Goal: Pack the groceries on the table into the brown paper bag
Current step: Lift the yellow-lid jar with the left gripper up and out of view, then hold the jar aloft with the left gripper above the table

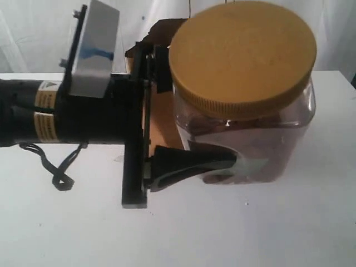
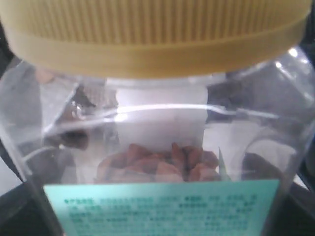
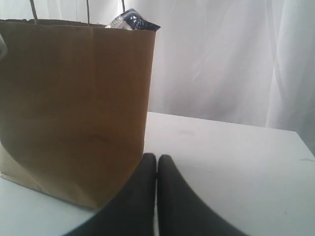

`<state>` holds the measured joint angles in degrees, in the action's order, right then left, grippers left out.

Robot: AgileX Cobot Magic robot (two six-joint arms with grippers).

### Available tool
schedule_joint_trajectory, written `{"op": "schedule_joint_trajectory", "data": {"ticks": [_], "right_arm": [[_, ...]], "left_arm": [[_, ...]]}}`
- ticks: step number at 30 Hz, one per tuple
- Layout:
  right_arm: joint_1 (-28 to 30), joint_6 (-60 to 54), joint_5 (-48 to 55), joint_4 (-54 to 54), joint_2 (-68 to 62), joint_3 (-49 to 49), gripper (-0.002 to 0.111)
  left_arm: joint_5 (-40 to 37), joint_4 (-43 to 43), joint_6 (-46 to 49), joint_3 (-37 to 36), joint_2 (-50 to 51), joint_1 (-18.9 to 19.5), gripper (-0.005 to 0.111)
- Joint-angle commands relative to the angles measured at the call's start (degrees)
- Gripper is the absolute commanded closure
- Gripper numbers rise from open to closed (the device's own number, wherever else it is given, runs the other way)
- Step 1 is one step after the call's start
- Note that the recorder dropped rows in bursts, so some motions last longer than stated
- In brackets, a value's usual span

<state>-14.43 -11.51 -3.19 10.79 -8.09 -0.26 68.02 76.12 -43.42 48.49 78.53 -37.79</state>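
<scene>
The yellow-lidded clear jar (image 1: 245, 83), with brown pieces inside, hangs above the table (image 1: 250, 233), close to the exterior camera. My left gripper (image 1: 217, 119) is shut on it from the left: one black finger (image 1: 189, 163) presses its near side, the other runs behind the lid. In the left wrist view the jar (image 2: 157, 147) fills the picture, green label low down. The brown paper bag (image 3: 74, 108) stands upright, a dark-blue packet (image 3: 133, 20) poking out of its top; the bag (image 1: 161, 122) shows behind the jar. My right gripper (image 3: 157, 164) is shut and empty beside the bag.
A black cable (image 1: 58, 167) dangles under the left arm. White curtains (image 3: 221, 59) close off the back of the table. Bare tabletop (image 3: 231, 167) stretches beside the bag in the right wrist view.
</scene>
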Motion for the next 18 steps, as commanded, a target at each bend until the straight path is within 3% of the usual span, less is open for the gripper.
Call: {"op": "schedule_joint_trajectory", "data": {"ticks": [1,5,9,11,14,18], "right_arm": [[0.17,0.63,0.12,-0.02,0.23,0.26,0.108],[0.17,0.63,0.12,-0.02,0.23,0.26,0.108],[0.17,0.63,0.12,-0.02,0.23,0.26,0.108],[0.17,0.63,0.12,-0.02,0.23,0.26,0.108],[0.17,0.63,0.12,-0.02,0.23,0.26,0.108],[0.17,1.22,0.12,-0.02,0.23,0.26,0.108]], "left_arm": [[1.94,-3.44,-0.77,0.10,-5.95,-0.07,0.107],[-2.56,-5.31,-0.77,0.10,-14.76,-0.07,0.107],[-30.97,-9.73,7.51,0.25,-24.56,-0.07,0.107],[-43.60,-11.87,24.91,1.04,-26.92,-0.07,0.107],[-47.20,-11.87,35.63,3.90,-26.72,-0.07,0.107],[-48.57,-12.82,38.53,12.50,-19.77,-0.07,0.107]]}}
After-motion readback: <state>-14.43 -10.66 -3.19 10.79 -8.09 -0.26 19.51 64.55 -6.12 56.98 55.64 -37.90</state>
